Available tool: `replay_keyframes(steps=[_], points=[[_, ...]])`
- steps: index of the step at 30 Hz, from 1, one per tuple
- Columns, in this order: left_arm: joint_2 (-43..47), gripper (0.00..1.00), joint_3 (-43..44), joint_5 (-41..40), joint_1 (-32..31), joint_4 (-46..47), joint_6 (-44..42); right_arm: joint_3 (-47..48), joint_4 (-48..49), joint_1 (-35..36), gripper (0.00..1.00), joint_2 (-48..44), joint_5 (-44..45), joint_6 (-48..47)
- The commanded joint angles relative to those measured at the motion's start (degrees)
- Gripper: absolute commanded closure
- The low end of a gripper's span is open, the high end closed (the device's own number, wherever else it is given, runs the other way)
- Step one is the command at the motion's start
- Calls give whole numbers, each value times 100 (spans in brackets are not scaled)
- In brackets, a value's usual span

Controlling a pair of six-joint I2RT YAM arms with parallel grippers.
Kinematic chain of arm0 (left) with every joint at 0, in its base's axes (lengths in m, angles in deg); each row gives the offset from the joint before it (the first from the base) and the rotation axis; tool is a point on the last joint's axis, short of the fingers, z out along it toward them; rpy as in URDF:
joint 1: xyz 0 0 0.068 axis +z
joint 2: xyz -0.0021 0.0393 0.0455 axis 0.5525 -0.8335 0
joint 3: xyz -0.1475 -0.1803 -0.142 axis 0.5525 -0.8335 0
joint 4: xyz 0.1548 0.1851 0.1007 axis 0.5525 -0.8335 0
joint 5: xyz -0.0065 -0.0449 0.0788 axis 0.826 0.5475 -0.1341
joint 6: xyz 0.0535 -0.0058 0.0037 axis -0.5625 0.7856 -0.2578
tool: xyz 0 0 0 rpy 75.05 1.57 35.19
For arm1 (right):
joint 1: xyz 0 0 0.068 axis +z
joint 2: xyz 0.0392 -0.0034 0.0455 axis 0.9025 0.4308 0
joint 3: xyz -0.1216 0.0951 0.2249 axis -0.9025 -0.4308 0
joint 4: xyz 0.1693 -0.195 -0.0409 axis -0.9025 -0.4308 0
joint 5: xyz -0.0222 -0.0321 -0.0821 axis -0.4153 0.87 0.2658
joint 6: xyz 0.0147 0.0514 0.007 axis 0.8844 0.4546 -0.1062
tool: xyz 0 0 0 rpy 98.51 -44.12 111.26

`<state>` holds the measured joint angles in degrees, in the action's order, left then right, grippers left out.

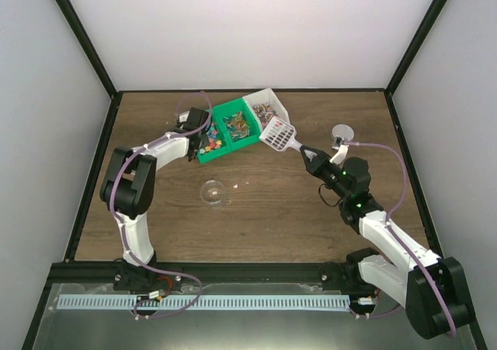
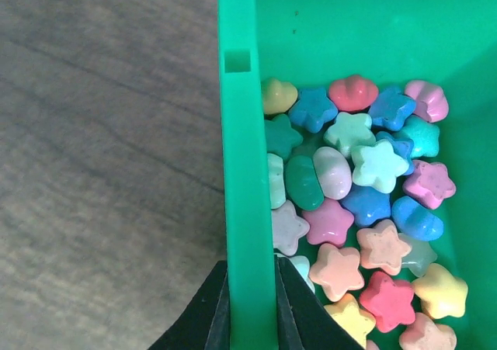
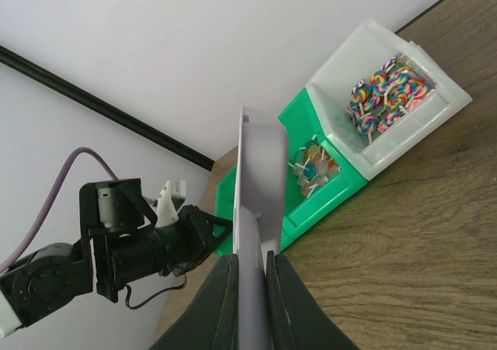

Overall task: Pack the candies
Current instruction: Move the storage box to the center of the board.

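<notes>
Above the table (image 1: 256, 210), the right tool (image 3: 248, 268) is clamped on the handle of the scoop (image 1: 277, 135), whose head sits by the bins' right end. The left tool (image 2: 250, 288) pinches a wall of the green bin (image 2: 237, 133). The candies (image 2: 357, 202) lie heaped inside it, and the white bin (image 1: 262, 102) adjoins it on the right.

In the left wrist view the green bin (image 2: 237, 171) runs off 3 edges, and the bottom edge cuts the lowest candies (image 2: 425, 336) and the left gripper (image 2: 250, 288) pinching its wall. The right wrist view shows the white scoop (image 3: 256, 179) edge-on (its bowl's inside hidden), clamped by the right gripper (image 3: 248, 288), itself cropped below. From above, pale specks (image 1: 236, 185) beside a clear object (image 1: 213, 192) are too small to name.
</notes>
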<state>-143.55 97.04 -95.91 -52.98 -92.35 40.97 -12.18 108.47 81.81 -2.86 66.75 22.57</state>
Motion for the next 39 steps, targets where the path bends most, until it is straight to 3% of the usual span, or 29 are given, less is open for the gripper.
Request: replay_keyframes(steps=[1,3,7,12,17,22,32,39], points=[[342,93,-380,-258,-75,-37,510,-65,143,-23,99,-149,-77,48],[428,91,-562,-346,-124,0,723,-75,121,-20,99,-176,-99,57],[478,68,-750,-299,-171,77,747,-83,74,-19,99,-216,-126,42],[565,60,-571,-264,-172,-221,339,-114,66,-19,99,-253,-96,22],[917,26,-357,-450,-114,-484,-247,-88,200,-22,99,-86,-123,39],[1040,1,38,-36,229,-594,-964,-65,422,-14,99,173,-247,120],[-135,0,1766,1018,582,-1143,-3249,17,483,-15,99,357,-287,134],[-801,0,2656,1418,580,-1610,-4260,74,520,-15,99,579,-341,137]])
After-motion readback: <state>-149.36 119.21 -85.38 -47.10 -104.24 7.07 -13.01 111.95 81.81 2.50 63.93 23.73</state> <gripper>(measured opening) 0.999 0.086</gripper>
